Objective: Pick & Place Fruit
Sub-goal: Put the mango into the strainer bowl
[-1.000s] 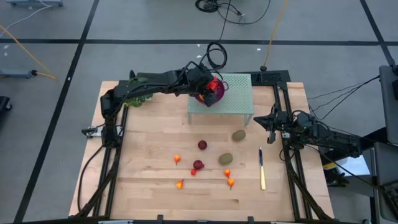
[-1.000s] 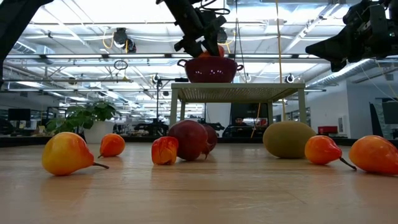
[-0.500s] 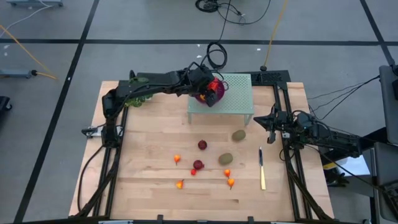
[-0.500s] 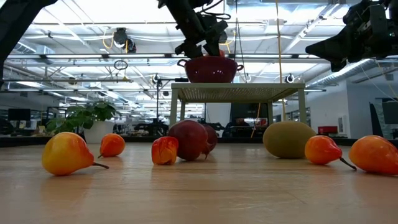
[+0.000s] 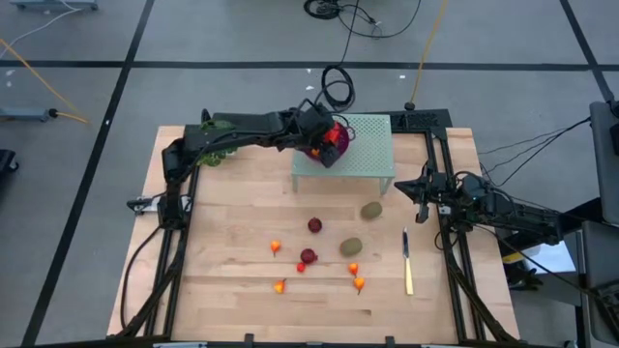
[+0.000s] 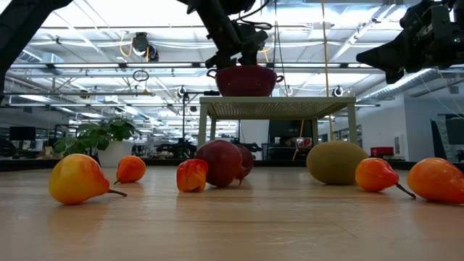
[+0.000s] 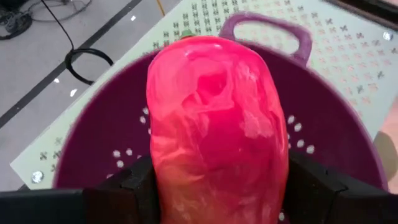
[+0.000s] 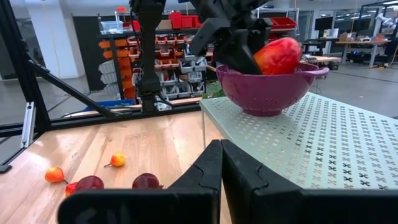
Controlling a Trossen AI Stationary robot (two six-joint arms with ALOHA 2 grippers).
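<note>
Fruit (image 7: 217, 124) hides left gripper's (image 7: 217, 186) fingertips.

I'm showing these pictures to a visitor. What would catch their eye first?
The left gripper holding a longish orange-red fruit in the purple perforated bowl on the pale green perforated stand. Then the small fruit pieces scattered mid-table on the wooden tabletop.

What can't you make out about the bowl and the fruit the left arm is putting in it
- Left gripper: fingertips hidden behind the orange-red fruit, left wrist view.
- Purple bowl floor: hidden by its wall in the low view, by the fruit elsewhere.
- Small orange-red fruits: too small to identify, high view.
</note>
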